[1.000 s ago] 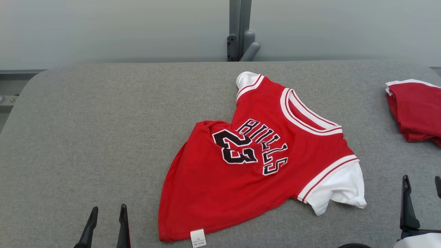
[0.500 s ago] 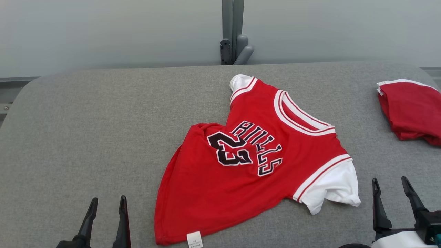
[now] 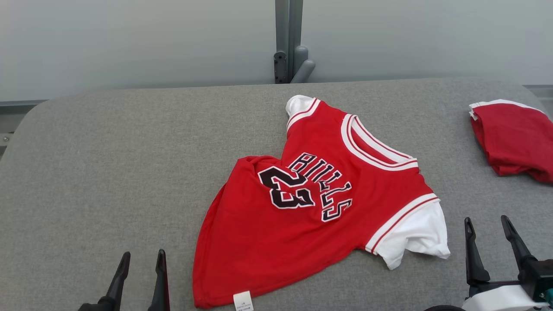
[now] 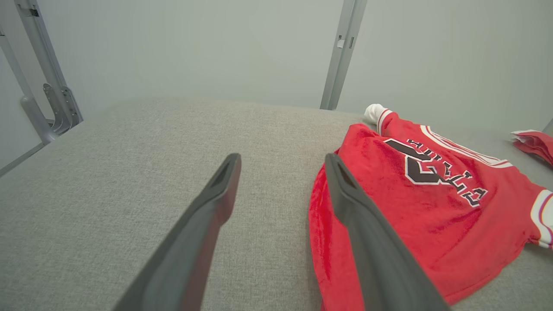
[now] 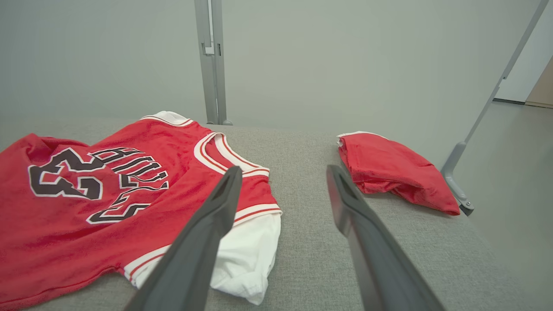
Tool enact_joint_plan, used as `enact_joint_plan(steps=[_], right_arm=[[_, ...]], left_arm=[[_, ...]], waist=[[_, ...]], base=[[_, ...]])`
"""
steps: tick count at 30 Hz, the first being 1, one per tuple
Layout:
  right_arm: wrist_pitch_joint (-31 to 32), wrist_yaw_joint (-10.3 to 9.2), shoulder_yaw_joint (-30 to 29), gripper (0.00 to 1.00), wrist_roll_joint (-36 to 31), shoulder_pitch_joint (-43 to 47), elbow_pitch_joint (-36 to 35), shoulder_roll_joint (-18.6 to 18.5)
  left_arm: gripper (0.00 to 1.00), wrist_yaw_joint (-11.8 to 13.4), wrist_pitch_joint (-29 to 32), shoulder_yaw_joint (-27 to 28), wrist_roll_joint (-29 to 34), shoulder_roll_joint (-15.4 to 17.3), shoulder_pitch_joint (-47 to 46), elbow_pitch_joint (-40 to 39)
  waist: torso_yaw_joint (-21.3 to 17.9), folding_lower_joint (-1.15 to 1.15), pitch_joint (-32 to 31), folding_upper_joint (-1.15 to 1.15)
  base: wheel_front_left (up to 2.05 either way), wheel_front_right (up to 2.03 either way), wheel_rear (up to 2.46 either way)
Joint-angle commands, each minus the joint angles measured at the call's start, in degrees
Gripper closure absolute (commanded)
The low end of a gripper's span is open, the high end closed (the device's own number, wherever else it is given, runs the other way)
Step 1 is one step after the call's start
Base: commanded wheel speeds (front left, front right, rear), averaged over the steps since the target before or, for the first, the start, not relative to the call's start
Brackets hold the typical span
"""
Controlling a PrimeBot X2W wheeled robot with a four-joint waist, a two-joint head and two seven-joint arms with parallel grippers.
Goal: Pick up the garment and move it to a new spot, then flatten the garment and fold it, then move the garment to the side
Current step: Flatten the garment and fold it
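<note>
On my head camera, a grey fabric-covered tabletop [image 3: 108, 164] with rounded corners fills the lower frame, backed by a plain pale grey-green wall [image 3: 129, 39] in soft, even light. A grey metal post [image 3: 288, 26] rises at top centre. At the right edge of my right wrist camera, a slanted metal strut [image 5: 496, 86] stands over smooth grey floor [image 5: 518, 181].

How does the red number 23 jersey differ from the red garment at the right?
The red jersey with black print and white sleeves lies spread out; the folded red garment with white trim is a compact bundle. The jersey lies mid-table; the folded garment, near the right edge. Both are red and white, on the grey fabric table.
</note>
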Motion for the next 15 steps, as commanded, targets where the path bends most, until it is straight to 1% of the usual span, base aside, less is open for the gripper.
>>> enact_joint_plan(steps=[1, 4, 6, 7, 8, 9, 10, 11, 13, 15], right_arm=[[-0.23, -0.09, 0.05, 0.0, 1.0, -0.45, -0.23, -0.2], [-0.22, -0.08, 0.93, 0.0, 3.06, -0.55, 1.76, -0.42], [-0.17, -0.09, 2.78, 0.0, 4.52, -0.8, 5.64, -2.01], [2.61, -0.08, 4.75, 0.0, 6.02, -2.33, 9.09, -4.14], [2.61, -0.08, 4.75, 0.0, 6.02, -2.33, 9.09, -4.14], [4.74, -0.08, 5.91, 0.0, 6.35, -3.22, 10.13, -5.41], [9.0, -0.08, 7.03, 0.0, 8.16, -4.79, 11.77, -7.01], [11.11, -0.08, 7.45, 0.0, 9.25, -5.67, 12.56, -7.43], [14.99, -0.08, 8.03, 0.0, 9.75, -7.52, 14.09, -8.81], [18.64, -0.07, 8.66, 0.0, 11.2, -9.53, 15.49, -8.92]], left_arm=[[0.0, -0.15, -0.01, -0.33, -0.51, 0.01, 0.49, 0.7], [0.0, -0.15, -0.01, -0.75, -1.28, 0.02, 1.15, 2.69], [0.0, -0.15, 0.0, -1.52, -0.71, 0.02, 1.49, 5.24], [0.0, -0.15, 1.31, -2.68, -0.85, 0.02, 1.27, 8.82], [0.0, -0.15, 1.31, -2.68, -0.85, 0.02, 1.27, 8.82], [0.0, -0.15, 2.99, -3.03, -1.58, 0.04, 0.68, 10.12], [0.0, -0.15, 7.16, -4.62, -1.61, 0.34, -0.61, 12.22], [0.0, -0.15, 8.93, -5.59, -1.45, 0.83, -1.22, 12.77], [0.0, -0.06, 11.7, -5.89, -2.54, 0.8, -2.19, 13.73], [0.0, -0.01, 14.08, -6.68, -2.96, 0.7, -3.5, 14.25]], waist=[[0.12, 0.0, 0.0, 0.0], [0.1, 0.0, -0.1, 0.0], [-0.03, 0.0, -0.17, 0.0], [-0.17, 0.0, -0.2, 0.0], [-0.17, 0.0, -0.2, 0.0], [-0.23, 0.0, -0.04, 0.0], [-0.36, 0.0, 0.45, 0.0], [-0.47, 0.0, 0.78, 0.0], [-0.43, 0.0, 1.53, 0.0], [-0.31, 0.0, 2.89, 0.0]], base=[[0.0, 0.0, 0.0], [0.0, 0.0, 0.0], [0.0, 0.0, 0.0], [0.0, 0.0, 0.0], [0.0, 0.0, 0.0], [0.0, 0.0, 0.0], [0.0, 0.0, 0.0], [0.0, 0.0, 0.0], [0.0, 0.0, 0.0], [0.0, 0.0, 0.0]])
